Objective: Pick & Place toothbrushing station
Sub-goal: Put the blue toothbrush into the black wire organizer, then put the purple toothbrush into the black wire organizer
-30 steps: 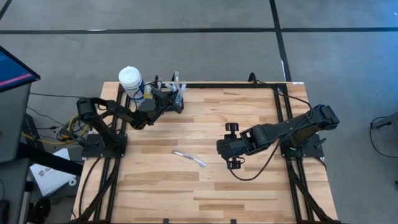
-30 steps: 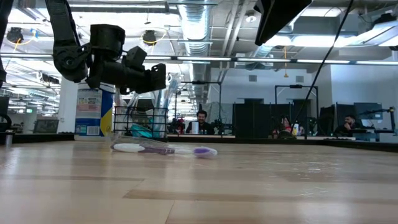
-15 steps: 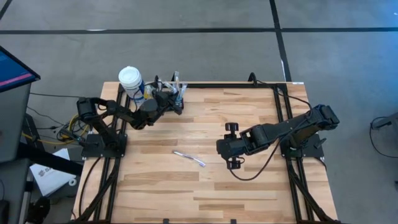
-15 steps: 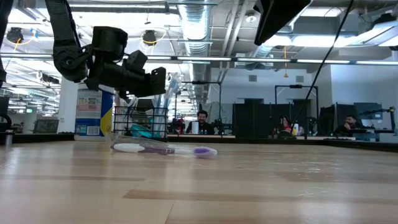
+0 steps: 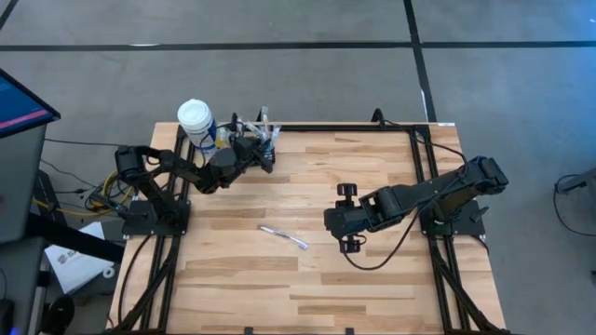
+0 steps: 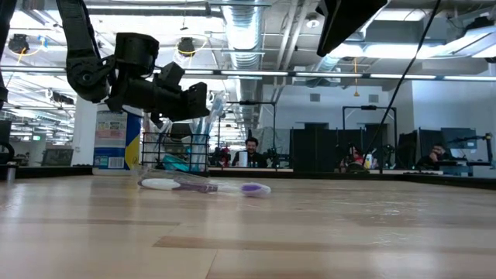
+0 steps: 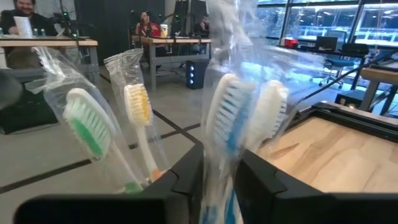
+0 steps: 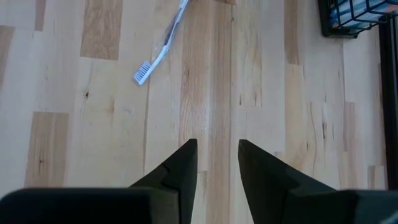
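Observation:
The toothbrushing station, a black wire-mesh caddy [image 5: 264, 141] [image 6: 175, 151], stands at the table's far left with several wrapped toothbrushes upright in it. Among them are a green one [image 7: 87, 127] and a yellow one [image 7: 138, 106]. My left gripper [image 7: 221, 163] [image 5: 262, 154] reaches level into the caddy's top. A wrapped blue-and-white toothbrush [image 7: 227, 115] stands between its parted fingers. My right gripper [image 8: 217, 148] [image 5: 331, 221] hangs open above the bare middle of the table. A loose toothbrush [image 5: 282, 236] [image 8: 160, 48] lies flat on the wood. My left gripper has the blue-and-white toothbrush's handle just below the head [image 7: 219, 186] between its two fingers. The clear wrap fills the gap, and I cannot tell whether the fingers touch it. The fingers come level, from the table's near left. The brush stands head up in the caddy.
A blue-labelled bottle with a white cap [image 5: 196, 119] [image 6: 116, 139] stands just left of the caddy at the table's far left corner. A black frame rail [image 5: 345, 127] runs along the far edge. People sit at desks in the room beyond the table.

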